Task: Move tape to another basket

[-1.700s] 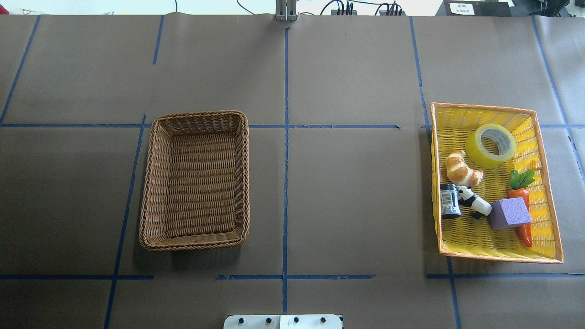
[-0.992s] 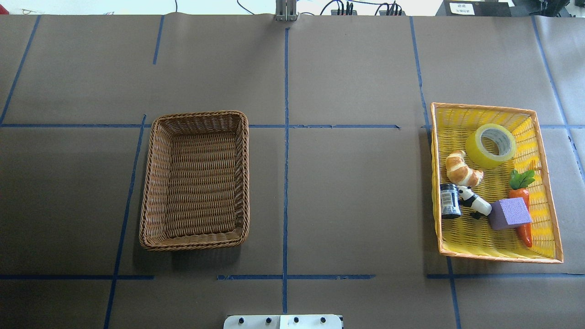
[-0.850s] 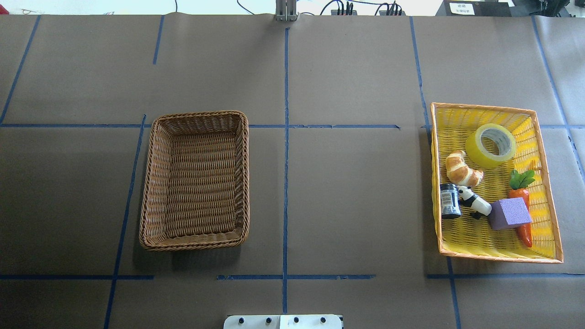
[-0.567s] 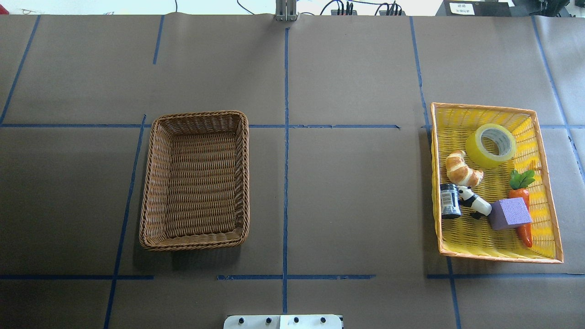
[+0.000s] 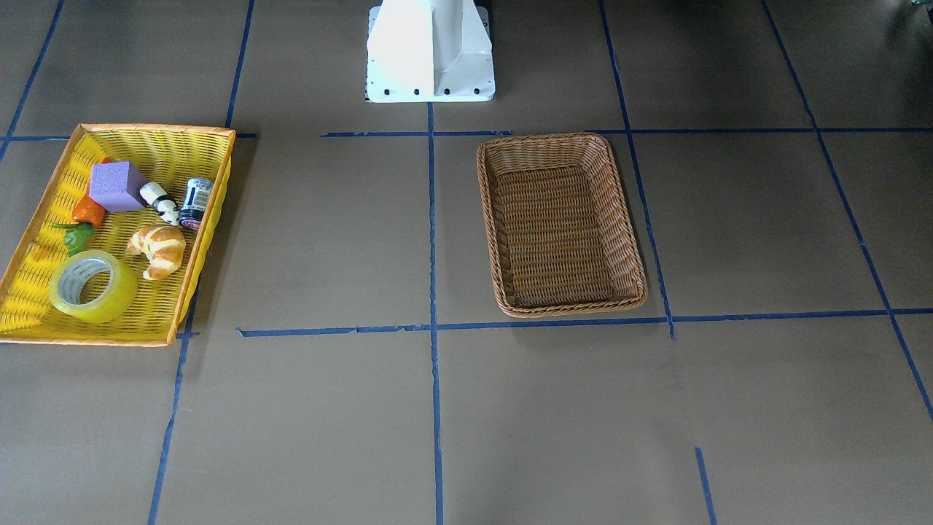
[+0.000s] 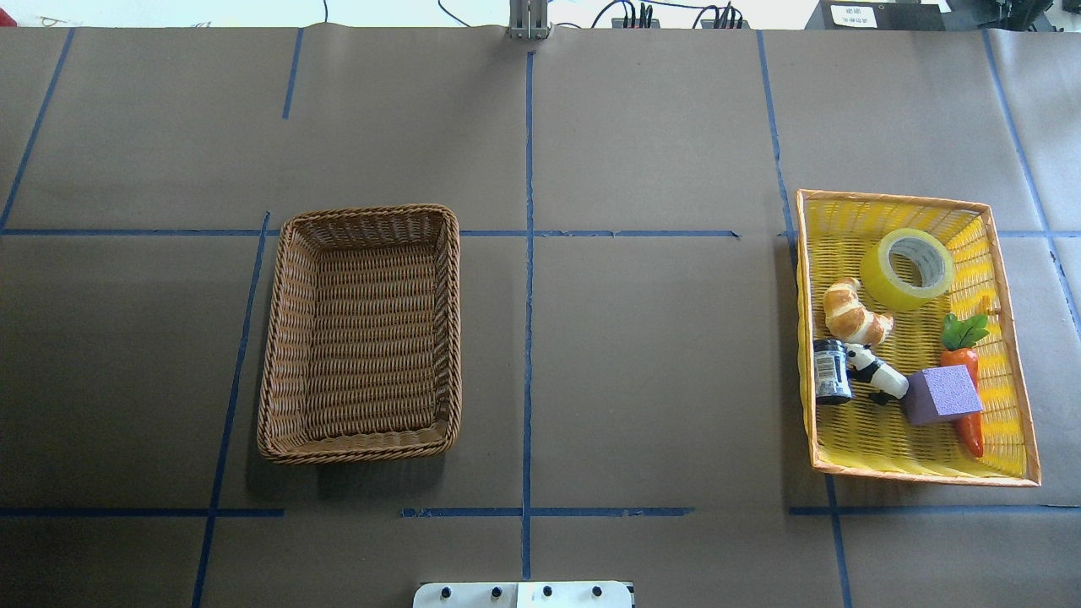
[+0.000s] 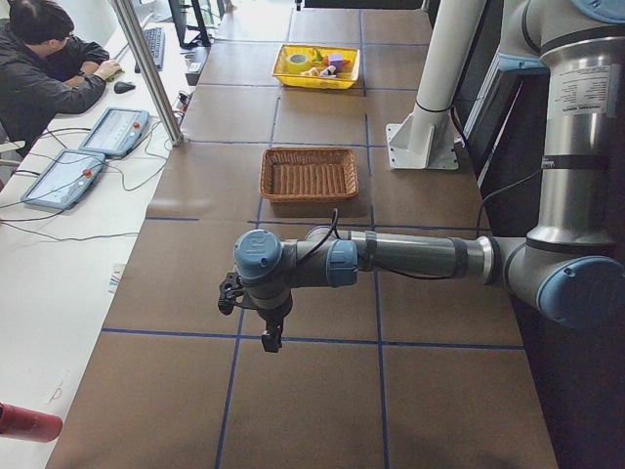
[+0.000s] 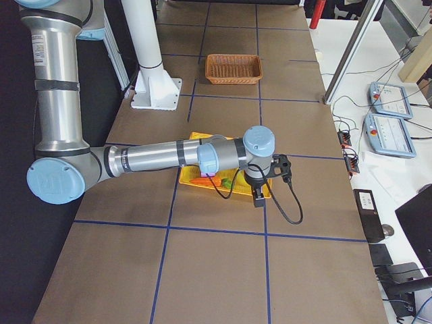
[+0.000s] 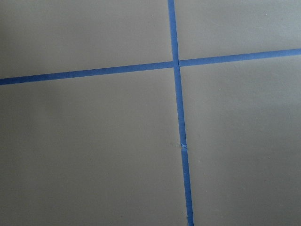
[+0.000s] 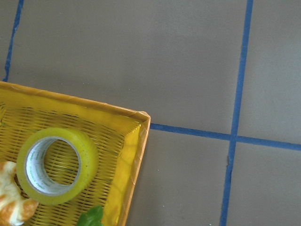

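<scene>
1. The left gripper [image 7: 270, 341] hangs over bare table [image 7: 322, 410], likely parked clear; whether its jaws are apart I cannot tell
2. The basket [image 6: 363, 333] sits empty, ready to receive
3. The tape [image 6: 908, 268] lies flat in the yellow basket [image 6: 891, 198], at 1 o'clock from its middle
4. The right gripper [image 8: 258, 201] hovers near that basket's corner, probably lining up; its opening cannot be judged
5. Overhead, nothing has shifted since earlier

Flat table [image 6: 659, 355], brown paper cover, blue tape lines [image 6: 529, 338] in grid. On it: brown wicker basket [image 6: 363, 338] left of centre line in overhead view; yellow plastic-weave basket [image 6: 878, 431] well apart, far right; white robot base [image 5: 430, 51] at robot's edge.
</scene>
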`<control>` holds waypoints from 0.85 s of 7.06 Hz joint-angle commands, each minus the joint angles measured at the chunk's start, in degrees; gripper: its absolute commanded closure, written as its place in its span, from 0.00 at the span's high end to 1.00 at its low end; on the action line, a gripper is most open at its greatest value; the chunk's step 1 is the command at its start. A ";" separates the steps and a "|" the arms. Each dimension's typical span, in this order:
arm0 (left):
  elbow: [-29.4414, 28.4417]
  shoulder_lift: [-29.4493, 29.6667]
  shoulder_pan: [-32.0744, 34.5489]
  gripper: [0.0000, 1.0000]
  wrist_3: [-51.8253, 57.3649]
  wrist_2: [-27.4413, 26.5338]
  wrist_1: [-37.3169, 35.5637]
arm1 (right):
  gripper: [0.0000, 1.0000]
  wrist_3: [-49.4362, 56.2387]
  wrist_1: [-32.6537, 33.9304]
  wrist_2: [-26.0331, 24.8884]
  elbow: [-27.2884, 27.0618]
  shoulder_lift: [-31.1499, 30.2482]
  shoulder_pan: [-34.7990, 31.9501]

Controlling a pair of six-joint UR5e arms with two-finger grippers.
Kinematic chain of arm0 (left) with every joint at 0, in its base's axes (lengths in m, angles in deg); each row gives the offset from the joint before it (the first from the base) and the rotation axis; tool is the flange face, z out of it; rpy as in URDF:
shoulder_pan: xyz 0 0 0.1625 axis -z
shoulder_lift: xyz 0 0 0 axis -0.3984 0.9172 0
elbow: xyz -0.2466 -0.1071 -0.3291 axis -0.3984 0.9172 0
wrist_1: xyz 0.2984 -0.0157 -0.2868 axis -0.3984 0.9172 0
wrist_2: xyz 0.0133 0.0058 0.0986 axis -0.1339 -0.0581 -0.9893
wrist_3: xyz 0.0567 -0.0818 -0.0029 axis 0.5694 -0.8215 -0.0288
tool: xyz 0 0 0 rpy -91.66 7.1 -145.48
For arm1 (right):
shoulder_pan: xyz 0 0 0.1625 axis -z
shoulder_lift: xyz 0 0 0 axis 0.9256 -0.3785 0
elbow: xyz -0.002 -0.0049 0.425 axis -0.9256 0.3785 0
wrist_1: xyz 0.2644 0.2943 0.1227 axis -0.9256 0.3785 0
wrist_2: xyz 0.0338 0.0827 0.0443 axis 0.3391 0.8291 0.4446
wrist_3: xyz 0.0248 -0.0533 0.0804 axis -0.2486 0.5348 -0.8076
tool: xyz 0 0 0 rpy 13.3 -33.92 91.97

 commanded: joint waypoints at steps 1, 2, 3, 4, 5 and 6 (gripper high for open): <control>-0.41 0.12 -0.04 1.00 0.18 -0.02 0.01 | 1.00 -12.34 -3.53 -0.16 0.54 0.55 5.17; -0.50 0.12 0.05 1.00 0.09 -0.02 0.01 | 1.00 -15.78 -7.13 -0.51 2.55 0.72 7.46; -0.41 0.21 -0.04 1.00 0.18 -0.02 0.01 | 1.00 -20.34 -13.08 -0.52 6.48 1.42 8.79; -0.50 0.21 0.05 1.00 0.18 -0.02 0.01 | 1.00 -26.73 -18.80 -0.60 9.92 2.65 11.24; -0.33 0.12 0.05 1.00 0.18 0.07 0.01 | 1.00 -31.84 -20.77 -1.48 11.69 4.40 13.09; -0.06 0.04 0.05 1.00 0.18 0.07 0.01 | 1.00 -32.07 -20.79 -4.27 11.71 4.42 15.11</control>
